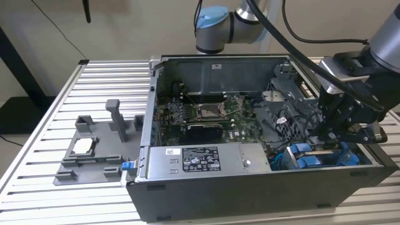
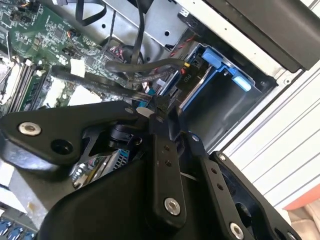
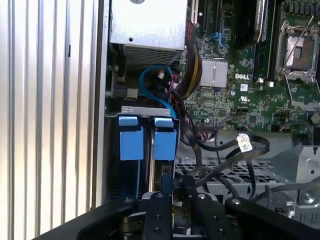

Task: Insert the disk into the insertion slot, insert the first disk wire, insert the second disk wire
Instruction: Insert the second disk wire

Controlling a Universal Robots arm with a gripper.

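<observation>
Apparently the disk (image 1: pixel 320 157) already sat in the insertion slot (image 3: pixel 145 111); the gripper (image 2: pixel 159 111), fingers pinched together, held a wire (image 2: pixel 150 65) beside the disk, needing careful alignment.

The exterior view looks down from above and in front onto the open computer case (image 1: pixel 250 140) on the slatted surface (image 1: pixel 106 84), while both wrist views ride close over the blue carrier frames (image 3: pixel 147 137) in the drive bay (image 2: pixel 225 100).

Robotics lab, open computer case (image 1: pixel 250 140) on slatted aluminium bench (image 1: pixel 93 93), grey fixture (image 1: pixel 93 150)
</observation>
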